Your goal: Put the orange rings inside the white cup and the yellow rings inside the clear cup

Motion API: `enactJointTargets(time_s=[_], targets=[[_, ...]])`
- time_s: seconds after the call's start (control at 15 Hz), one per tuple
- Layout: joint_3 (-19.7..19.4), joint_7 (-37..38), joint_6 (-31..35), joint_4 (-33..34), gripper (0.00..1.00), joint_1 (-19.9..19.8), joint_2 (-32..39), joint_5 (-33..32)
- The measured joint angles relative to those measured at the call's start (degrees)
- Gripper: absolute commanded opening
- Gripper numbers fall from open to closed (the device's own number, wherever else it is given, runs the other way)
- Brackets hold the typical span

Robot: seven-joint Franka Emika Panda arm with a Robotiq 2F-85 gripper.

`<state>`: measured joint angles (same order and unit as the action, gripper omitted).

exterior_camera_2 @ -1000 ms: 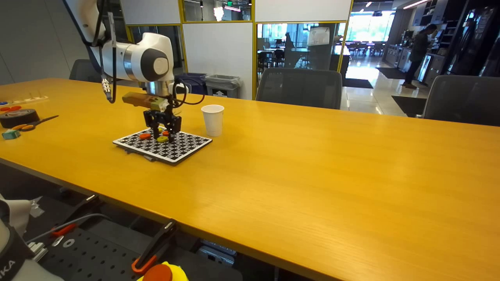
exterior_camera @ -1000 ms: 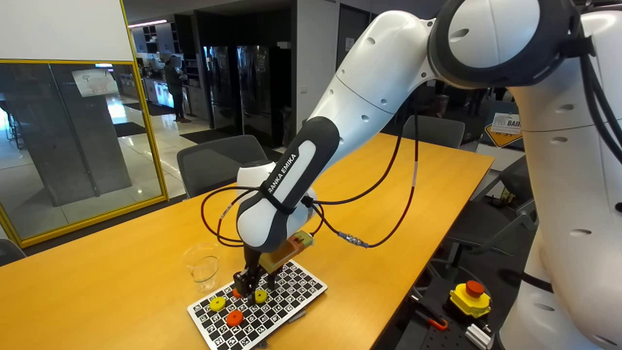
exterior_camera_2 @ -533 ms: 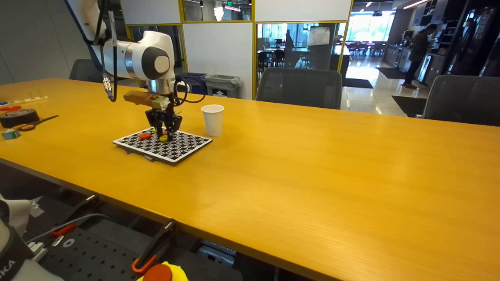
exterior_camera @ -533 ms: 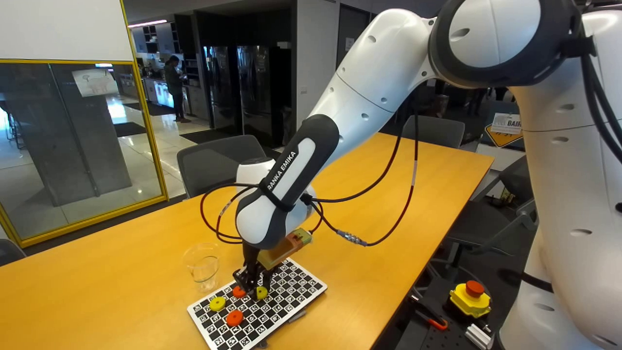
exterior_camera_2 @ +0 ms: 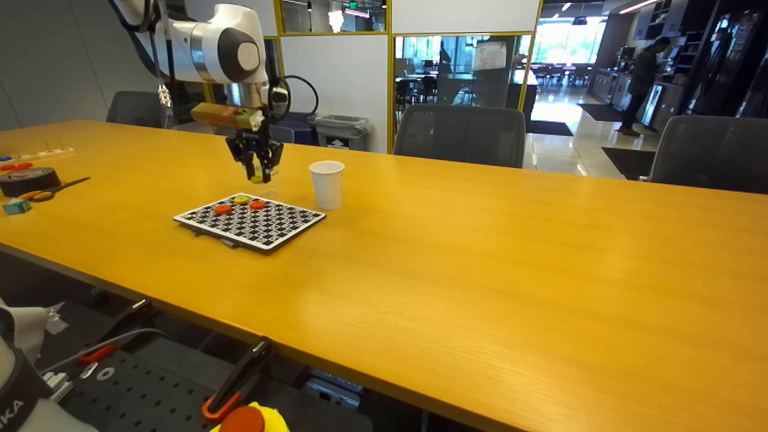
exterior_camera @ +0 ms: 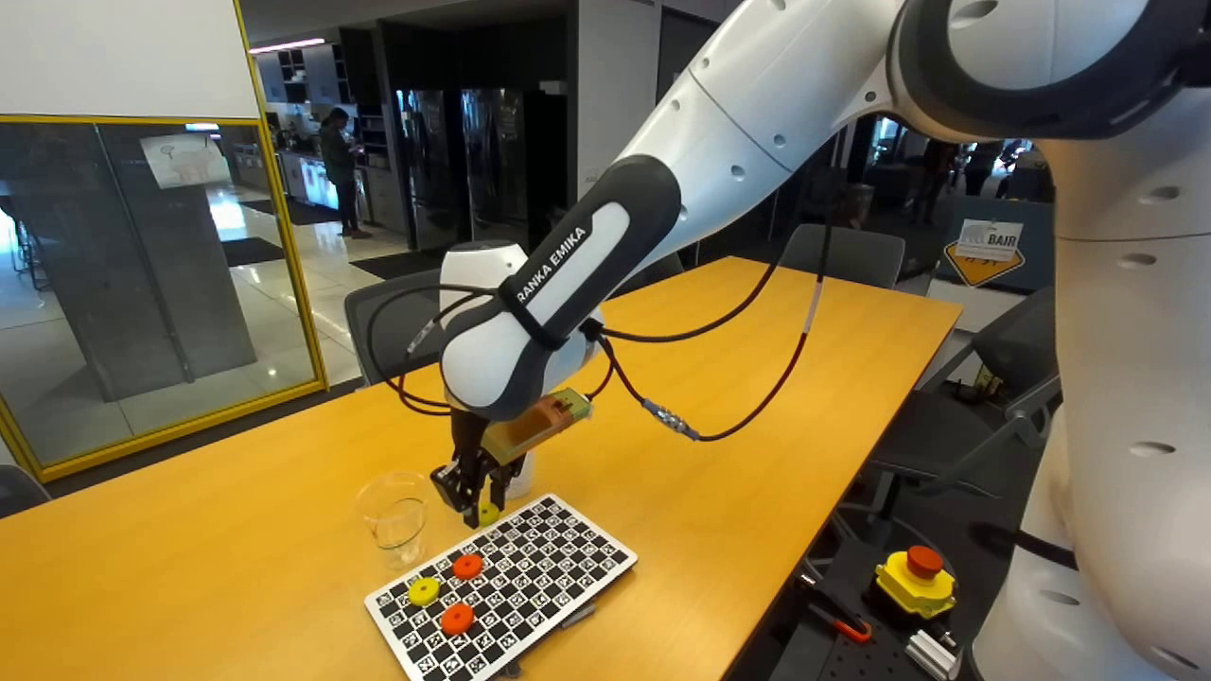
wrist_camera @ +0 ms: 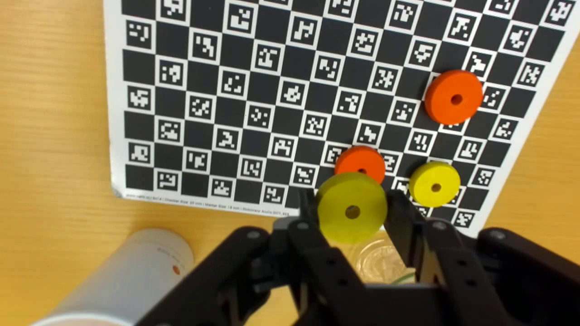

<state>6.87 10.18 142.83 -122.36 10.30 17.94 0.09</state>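
Observation:
My gripper (exterior_camera: 484,512) is shut on a yellow ring (wrist_camera: 352,217), held above the checkered board's far edge in both exterior views. A second yellow ring (exterior_camera: 424,592) lies flat on the board, as do two orange rings (wrist_camera: 454,97) (wrist_camera: 361,160); the held ring partly covers one of these in the wrist view. The clear cup (exterior_camera: 395,522) stands upright beside the board, near my gripper; in the wrist view it shows partly between the fingers (wrist_camera: 380,260). The white cup (exterior_camera_2: 327,187) stands upright beyond the board's edge, partly hidden behind my gripper in an exterior view (exterior_camera: 520,478).
The checkered board (exterior_camera_2: 276,225) lies on the wooden table (exterior_camera_2: 480,270). A black tape roll (exterior_camera_2: 29,181), scissors (exterior_camera_2: 57,189), a teal block (exterior_camera_2: 17,206), red pieces (exterior_camera_2: 15,167) and a peg rack (exterior_camera_2: 45,153) lie at one end. Cables (exterior_camera: 700,435) hang from the arm.
My gripper has closed on the yellow ring, lifted it off the board, and moved up and toward the cups' side. The other rings and both cups stay where they were.

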Motion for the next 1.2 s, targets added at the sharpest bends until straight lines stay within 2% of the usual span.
enactJointTargets(time_s=[0.6, 1.2], targets=[[0.6, 0.0, -13.9, 11.1, 0.23, 1.5, -0.6, -1.9], [1.3, -1.9, -16.6, 19.1, 0.23, 3.3, 4.8, -1.9]])
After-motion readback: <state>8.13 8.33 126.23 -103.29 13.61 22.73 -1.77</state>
